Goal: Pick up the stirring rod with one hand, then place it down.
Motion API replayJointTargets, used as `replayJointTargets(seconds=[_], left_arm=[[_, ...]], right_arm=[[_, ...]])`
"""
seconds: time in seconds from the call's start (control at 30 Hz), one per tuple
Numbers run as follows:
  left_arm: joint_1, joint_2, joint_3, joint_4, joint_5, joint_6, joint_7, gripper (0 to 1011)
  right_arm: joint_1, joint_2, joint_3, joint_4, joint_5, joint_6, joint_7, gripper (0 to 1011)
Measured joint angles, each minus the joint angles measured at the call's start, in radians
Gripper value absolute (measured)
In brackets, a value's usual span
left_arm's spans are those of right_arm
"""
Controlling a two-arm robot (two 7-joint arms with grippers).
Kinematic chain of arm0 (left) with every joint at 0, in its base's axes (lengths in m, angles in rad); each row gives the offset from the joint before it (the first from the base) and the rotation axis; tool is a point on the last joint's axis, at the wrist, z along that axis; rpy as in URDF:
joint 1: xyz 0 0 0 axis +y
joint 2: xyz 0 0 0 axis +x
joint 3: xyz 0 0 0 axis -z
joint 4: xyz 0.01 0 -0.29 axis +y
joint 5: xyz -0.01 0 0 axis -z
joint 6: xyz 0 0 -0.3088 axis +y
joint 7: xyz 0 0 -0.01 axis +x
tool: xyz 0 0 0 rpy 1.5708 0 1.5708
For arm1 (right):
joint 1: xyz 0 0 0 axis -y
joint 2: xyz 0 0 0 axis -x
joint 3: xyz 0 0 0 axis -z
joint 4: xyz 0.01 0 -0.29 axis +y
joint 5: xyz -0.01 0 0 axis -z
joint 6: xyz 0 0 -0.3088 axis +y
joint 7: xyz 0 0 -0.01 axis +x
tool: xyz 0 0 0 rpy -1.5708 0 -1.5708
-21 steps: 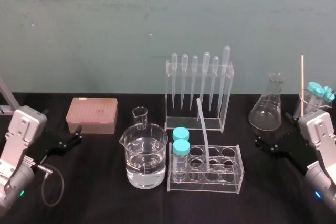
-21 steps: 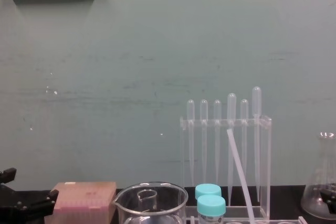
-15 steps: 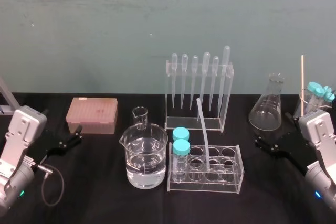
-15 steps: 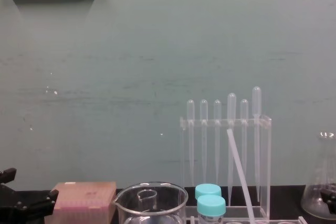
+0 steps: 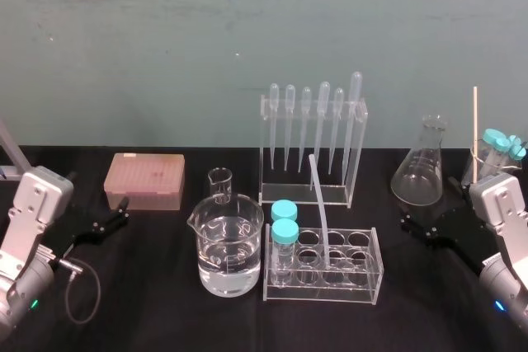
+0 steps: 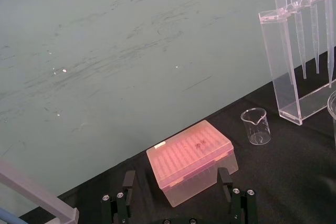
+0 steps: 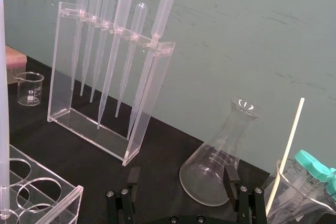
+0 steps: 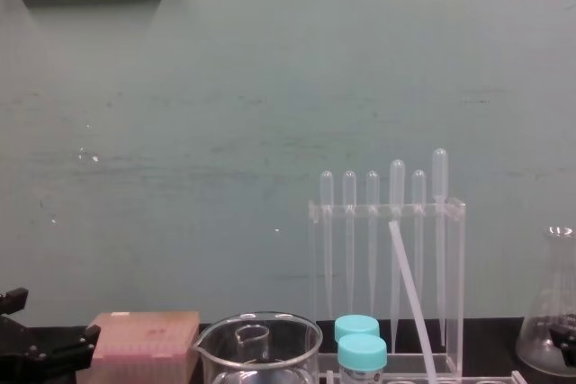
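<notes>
Head view: the stirring rod (image 5: 320, 212) leans in the clear tube rack (image 5: 363, 274), beside two capped tubes (image 5: 285, 222). Well apart from it, the left gripper (image 5: 124, 210) and right gripper (image 5: 426, 204) sit low at either side.

Left wrist view: its fingers (image 6: 128, 181) are spread, holding nothing.

Right wrist view: its fingers (image 7: 230, 174) are likewise spread and empty.

Chest view: the rod (image 8: 409, 290) slants before the pipette stand (image 8: 457, 258).

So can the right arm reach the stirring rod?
Probably yes: nothing stands between the open right end effector and the tube rack, and the stirring rod sticks up well above the rack. The left end effector sits parked.
</notes>
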Motion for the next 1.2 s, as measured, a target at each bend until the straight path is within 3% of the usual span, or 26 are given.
replayJointTargets(seconds=[0.9,1.0,1.2], left_arm=[[0.000,0.000,0.000,0.000,0.000,0.000,0.000,1000],[0.000,0.000,0.000,0.000,0.000,0.000,0.000,1000],[0.000,0.000,0.000,0.000,0.000,0.000,0.000,1000]], right_arm=[[-0.002,0.000,0.004,-0.001,0.004,0.000,0.004,1000],[-0.012,0.000,0.024,-0.020,0.044,0.009,0.045,1000],[-0.033,0.010,0.072,-0.094,0.200,0.065,0.200,1000]])
